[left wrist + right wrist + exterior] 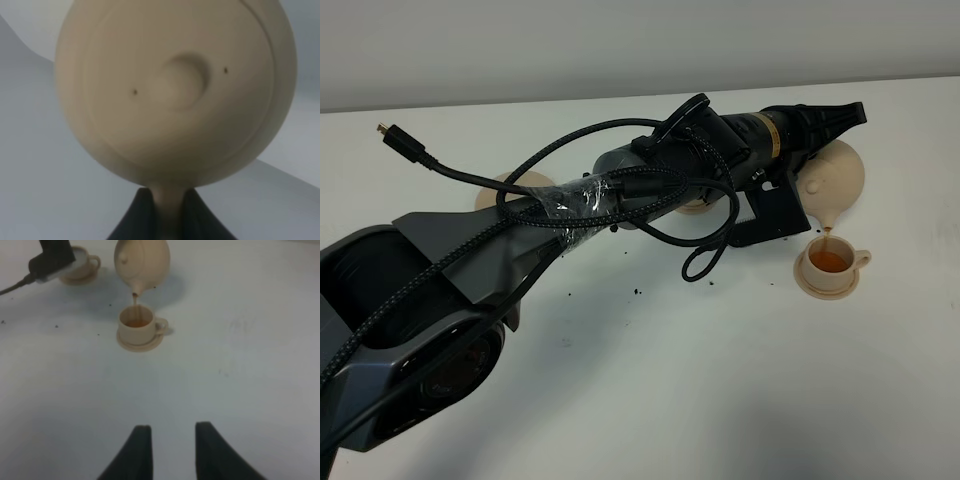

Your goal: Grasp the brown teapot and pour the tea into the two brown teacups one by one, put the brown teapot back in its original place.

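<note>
Grip check: squat tan ceramic teapot [835,175] clamped at its handle by left gripper [167,217].
Spout hangs over small tan ceramic teacup [830,263]; right gripper [170,450] stands parted, empty.

small dark specks [638,292] lie scattered on the white table [720,400].

We find the teapot [838,178] above the right teacup [832,262], which sits on its saucer [820,290]. The wide saucer [490,197] lies left.
</note>
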Robot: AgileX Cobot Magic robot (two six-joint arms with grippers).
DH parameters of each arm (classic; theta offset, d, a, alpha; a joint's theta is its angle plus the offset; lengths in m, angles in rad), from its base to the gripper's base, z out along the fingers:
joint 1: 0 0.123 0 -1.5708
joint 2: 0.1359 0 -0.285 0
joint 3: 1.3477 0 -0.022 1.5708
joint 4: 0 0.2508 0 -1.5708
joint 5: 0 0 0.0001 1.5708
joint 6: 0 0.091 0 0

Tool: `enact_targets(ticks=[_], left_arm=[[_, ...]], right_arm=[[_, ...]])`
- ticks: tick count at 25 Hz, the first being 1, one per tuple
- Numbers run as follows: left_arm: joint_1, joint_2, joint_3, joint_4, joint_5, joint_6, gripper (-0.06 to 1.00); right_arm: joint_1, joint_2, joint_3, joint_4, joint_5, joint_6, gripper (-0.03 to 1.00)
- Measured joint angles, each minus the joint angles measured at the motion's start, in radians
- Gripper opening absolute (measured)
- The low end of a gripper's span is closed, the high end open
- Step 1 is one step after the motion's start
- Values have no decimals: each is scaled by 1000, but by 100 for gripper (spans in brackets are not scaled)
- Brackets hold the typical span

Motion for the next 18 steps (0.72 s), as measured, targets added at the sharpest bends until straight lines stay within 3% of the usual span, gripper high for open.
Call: enact_targets(ticks=[18], left_arm=[[-18, 0, 0, 42, -14, 0, 15]], right_arm=[[0, 0, 0, 0, 0, 0, 24]])
